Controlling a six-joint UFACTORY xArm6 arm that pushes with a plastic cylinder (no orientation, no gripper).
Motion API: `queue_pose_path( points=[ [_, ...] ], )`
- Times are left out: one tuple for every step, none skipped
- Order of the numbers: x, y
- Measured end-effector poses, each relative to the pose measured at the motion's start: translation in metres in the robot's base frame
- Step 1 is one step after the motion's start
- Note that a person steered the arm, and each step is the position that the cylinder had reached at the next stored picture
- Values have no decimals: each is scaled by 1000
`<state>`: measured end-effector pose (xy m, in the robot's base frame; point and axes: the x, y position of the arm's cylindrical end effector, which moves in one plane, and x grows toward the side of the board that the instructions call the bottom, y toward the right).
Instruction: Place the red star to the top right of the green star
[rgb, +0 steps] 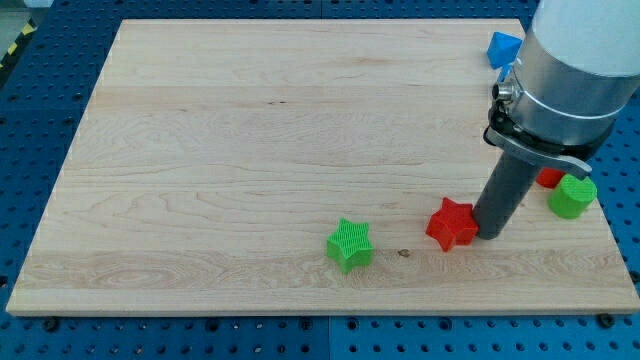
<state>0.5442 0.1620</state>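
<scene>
The red star (452, 224) lies on the wooden board (250, 130) near the view's bottom right. My tip (487, 235) touches the star's right side. The green star (350, 245) lies to the star's left and slightly lower, about a hundred pixels away, near the board's bottom edge.
A green cylinder (572, 196) stands at the board's right edge, with a red block (550, 178) partly hidden behind the arm just above it. A blue block (502, 47) shows at the top right. The arm's body hides other blocks along the right edge.
</scene>
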Motion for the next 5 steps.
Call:
queue_pose_path(
  points=[
    [-2,-11],
    [5,13],
    [26,23],
    [29,20],
    [4,-12]
  ],
)
